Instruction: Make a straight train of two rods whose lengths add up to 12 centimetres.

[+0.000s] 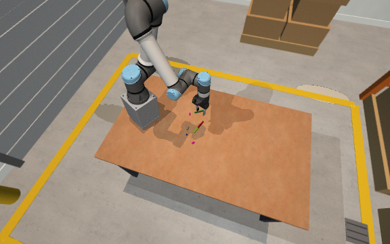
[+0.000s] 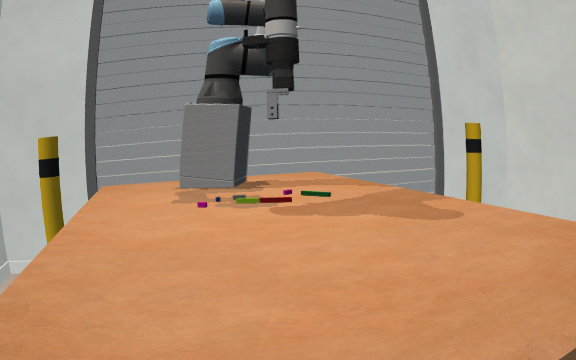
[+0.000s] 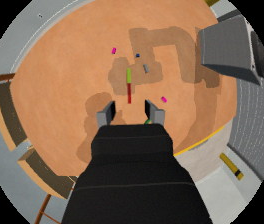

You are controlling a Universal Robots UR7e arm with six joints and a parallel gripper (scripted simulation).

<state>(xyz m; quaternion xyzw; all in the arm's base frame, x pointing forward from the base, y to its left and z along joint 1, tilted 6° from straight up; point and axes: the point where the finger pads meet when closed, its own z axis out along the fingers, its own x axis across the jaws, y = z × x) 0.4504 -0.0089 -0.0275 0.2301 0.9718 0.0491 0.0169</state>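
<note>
Where the lime rod (image 1: 196,129) (image 2: 247,200) (image 3: 129,75) ends, the red rod (image 1: 200,124) (image 2: 276,200) (image 3: 129,93) begins, in line.

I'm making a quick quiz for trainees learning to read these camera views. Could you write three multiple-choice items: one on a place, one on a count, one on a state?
1. What lies end to end with the long red rod?
A) a green rod
B) the lime rod
C) a blue rod

2. How many short magenta rods are on the table?
A) one
B) two
C) four

3. How is the grey two-fingered claw?
A) open, holding nothing
B) shut on a grey rod
C) shut on a magenta rod

Key:
1 B: lime and red form one line in all three views.
2 B: two separate magenta pieces show in each view.
3 A: the wrist view shows its fingers wide apart, with no rod gripped.
</note>
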